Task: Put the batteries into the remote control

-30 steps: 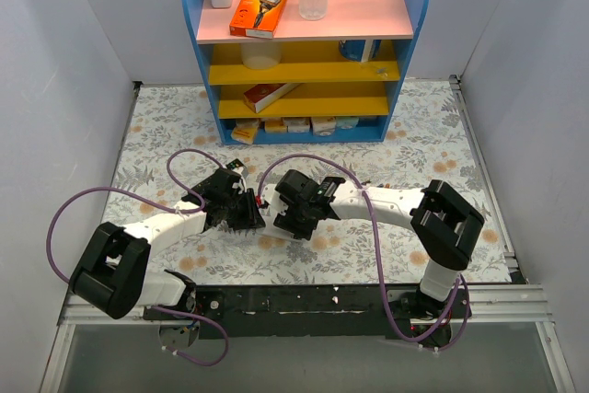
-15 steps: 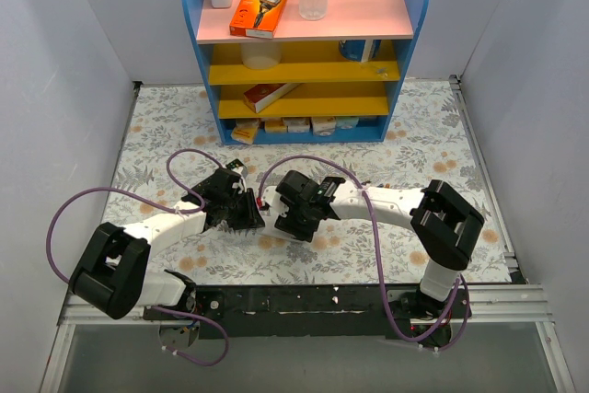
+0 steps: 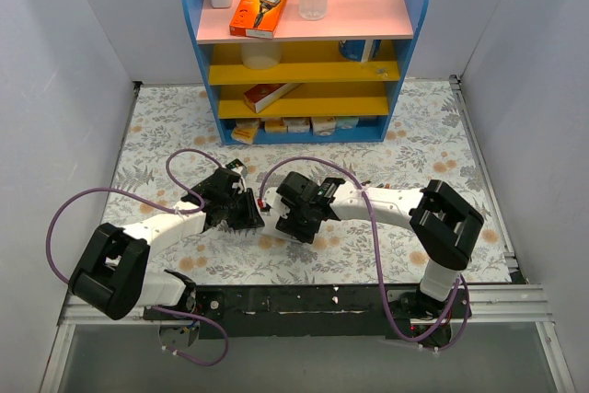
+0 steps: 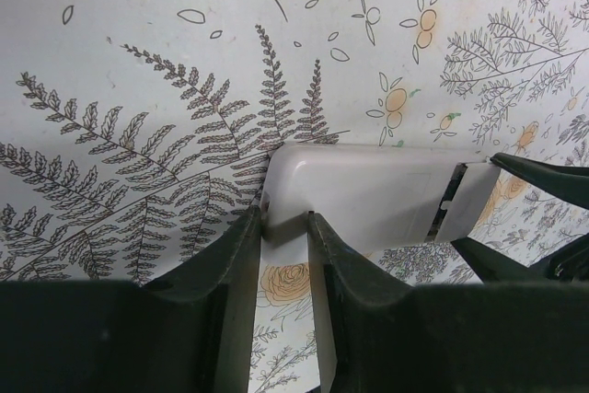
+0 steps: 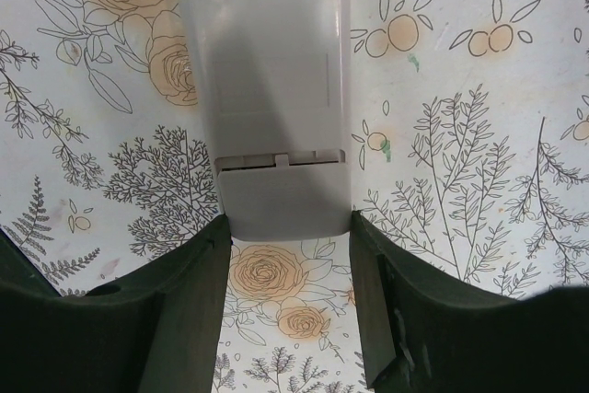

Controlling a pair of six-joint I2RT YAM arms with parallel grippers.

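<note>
The remote control lies back-up on the flowered mat, a plain white-grey slab in the left wrist view (image 4: 368, 192) and in the right wrist view (image 5: 267, 62). Its battery cover (image 5: 285, 198) sits slightly slid out at one end, with a seam showing. My left gripper (image 4: 285, 223) is shut on the other end's edge. My right gripper (image 5: 290, 227) is shut on the cover end, a finger on each side. In the top view the left gripper (image 3: 248, 212) and right gripper (image 3: 283, 212) nearly meet, with part of the remote showing between them. I cannot make out the batteries.
A blue shelf unit (image 3: 304, 43) with boxes, a bottle and a razor pack stands at the back. Purple cables (image 3: 184, 167) loop over the mat by both arms.
Nothing has visibly moved.
</note>
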